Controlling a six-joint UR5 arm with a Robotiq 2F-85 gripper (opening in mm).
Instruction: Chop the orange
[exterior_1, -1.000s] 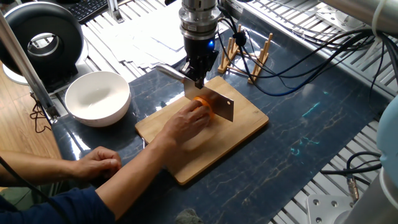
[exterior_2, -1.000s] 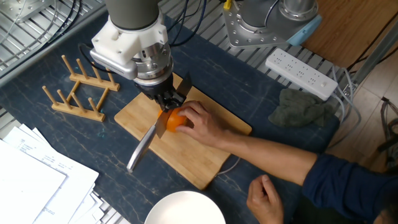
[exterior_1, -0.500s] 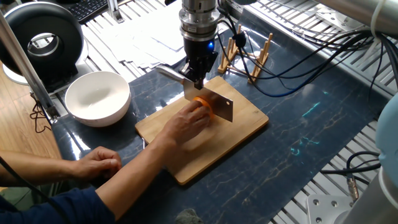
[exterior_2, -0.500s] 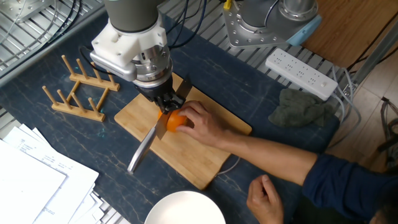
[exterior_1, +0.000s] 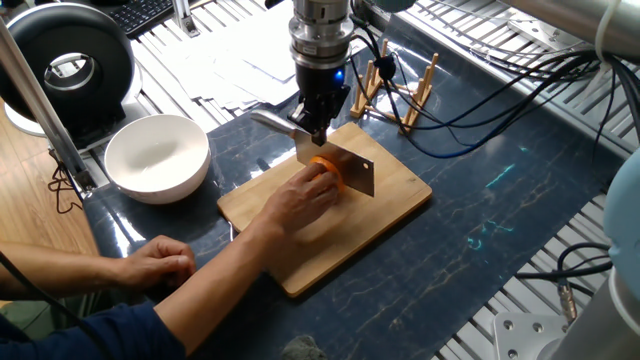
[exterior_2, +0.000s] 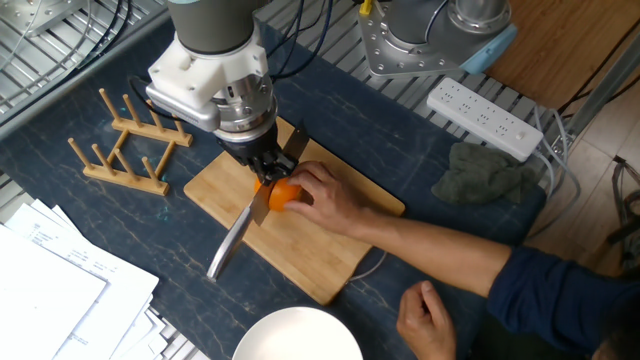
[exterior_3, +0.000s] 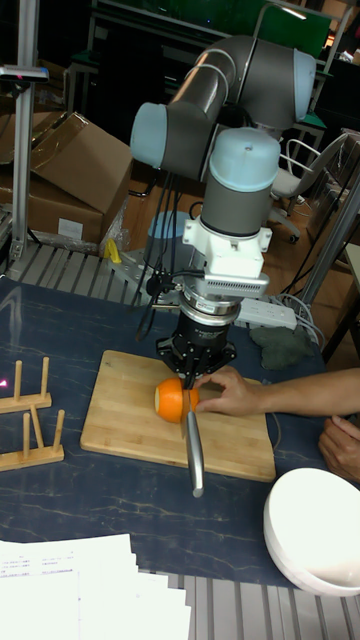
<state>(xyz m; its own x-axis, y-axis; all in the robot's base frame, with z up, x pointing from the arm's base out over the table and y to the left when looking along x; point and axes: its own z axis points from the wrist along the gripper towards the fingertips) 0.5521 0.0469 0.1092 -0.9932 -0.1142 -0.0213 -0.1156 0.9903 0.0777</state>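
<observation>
The orange (exterior_1: 324, 165) (exterior_2: 284, 195) (exterior_3: 170, 398) rests on a wooden cutting board (exterior_1: 335, 245) (exterior_2: 218, 186) (exterior_3: 120, 420). A person's hand (exterior_1: 300, 200) (exterior_2: 330, 200) (exterior_3: 232, 392) steadies it from one side. My gripper (exterior_1: 314, 128) (exterior_2: 268, 168) (exterior_3: 200, 368) hangs directly above the orange and is shut on a cleaver-style knife (exterior_1: 352, 172) (exterior_2: 230, 245) (exterior_3: 195, 450). The blade stands edge-down against the orange. How deep the edge sits in the fruit is hidden by the blade and the fingers.
A white bowl (exterior_1: 157, 155) (exterior_2: 297, 337) (exterior_3: 310, 520) stands beside the board, with the person's other hand (exterior_1: 160, 262) near it. A wooden peg rack (exterior_1: 400, 90) (exterior_2: 125, 140) (exterior_3: 25, 420) lies off the board's far side. Power strip (exterior_2: 485, 110), grey cloth (exterior_2: 485, 175) and paper sheets (exterior_2: 50, 290) are nearby.
The gripper and knife have sunk very slightly towards the board. The hand and the orange stay where they were.
</observation>
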